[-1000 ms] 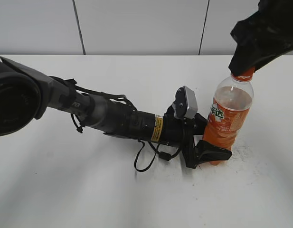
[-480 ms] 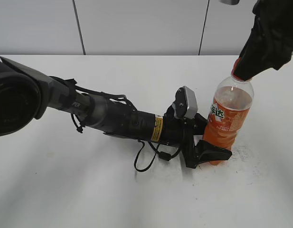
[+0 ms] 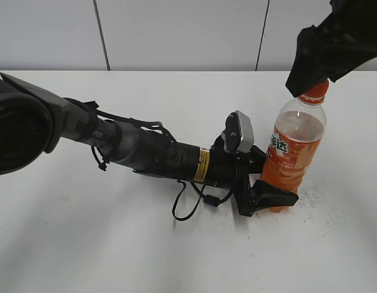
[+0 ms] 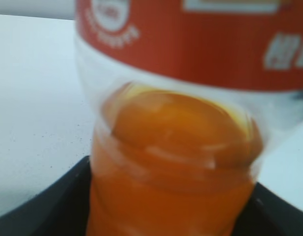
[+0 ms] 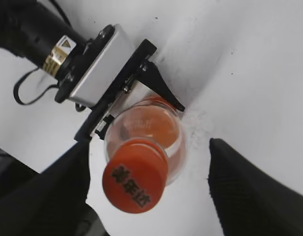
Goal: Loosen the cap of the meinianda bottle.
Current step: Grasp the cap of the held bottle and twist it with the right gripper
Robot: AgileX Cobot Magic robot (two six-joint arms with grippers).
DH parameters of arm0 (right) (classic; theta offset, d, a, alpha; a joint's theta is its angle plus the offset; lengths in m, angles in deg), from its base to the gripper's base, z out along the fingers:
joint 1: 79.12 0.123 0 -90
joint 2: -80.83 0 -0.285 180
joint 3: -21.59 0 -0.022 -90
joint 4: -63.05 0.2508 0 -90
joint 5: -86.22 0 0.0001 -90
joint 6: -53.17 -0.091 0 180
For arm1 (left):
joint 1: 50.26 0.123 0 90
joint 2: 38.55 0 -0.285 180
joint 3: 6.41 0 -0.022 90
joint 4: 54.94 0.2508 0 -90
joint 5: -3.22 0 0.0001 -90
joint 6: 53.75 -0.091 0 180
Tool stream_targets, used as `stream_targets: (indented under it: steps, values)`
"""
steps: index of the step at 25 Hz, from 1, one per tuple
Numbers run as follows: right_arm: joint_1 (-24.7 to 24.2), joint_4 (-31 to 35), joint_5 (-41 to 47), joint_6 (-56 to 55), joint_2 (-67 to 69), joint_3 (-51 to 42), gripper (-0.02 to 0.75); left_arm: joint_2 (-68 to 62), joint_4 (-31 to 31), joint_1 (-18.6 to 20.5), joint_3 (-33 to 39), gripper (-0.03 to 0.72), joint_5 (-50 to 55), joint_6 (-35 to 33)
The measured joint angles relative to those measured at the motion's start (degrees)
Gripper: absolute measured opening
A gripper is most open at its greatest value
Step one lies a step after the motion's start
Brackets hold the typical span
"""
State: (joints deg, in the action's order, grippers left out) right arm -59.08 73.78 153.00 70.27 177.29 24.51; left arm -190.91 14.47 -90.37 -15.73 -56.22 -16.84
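The meinianda bottle (image 3: 295, 152) stands upright on the white table, with orange drink and an orange label (image 4: 190, 44). My left gripper (image 3: 270, 180) is shut on the bottle's ribbed lower body (image 4: 176, 147), its dark jaws on both sides. The orange cap (image 3: 314, 94) sits on the neck, and the right wrist view shows dark print on its top (image 5: 135, 174). My right gripper (image 3: 307, 73) hovers over the cap. Its jaws (image 5: 149, 147) are wide apart on either side of the cap and do not touch it.
The left arm (image 3: 145, 152) lies low across the table from the left, with a black cable loop (image 3: 183, 207) under it. Its wrist camera housing (image 5: 99, 64) sits right beside the bottle. A grey panelled wall (image 3: 176, 30) runs behind the table.
The right gripper opened its jaws wider over the cap. The bottle and the left arm have not moved.
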Motion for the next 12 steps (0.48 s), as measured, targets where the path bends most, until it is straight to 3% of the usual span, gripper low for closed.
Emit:
stream_targets:
  steps: [4,9,12]
  values:
    - [0.0,0.0,-0.4,-11.8,0.0,0.0,0.555,0.0,0.0,0.0,0.0,0.545,0.0,0.0]
    - [0.0,0.2,0.3,-15.3,0.0,0.0,0.553,0.0,0.1,0.0,0.0,0.545,0.0,0.0]
    - [0.0,0.2,2.0,-15.4,0.0,0.0,0.487,0.0,0.1,0.0,0.0,0.545,0.0,0.0]
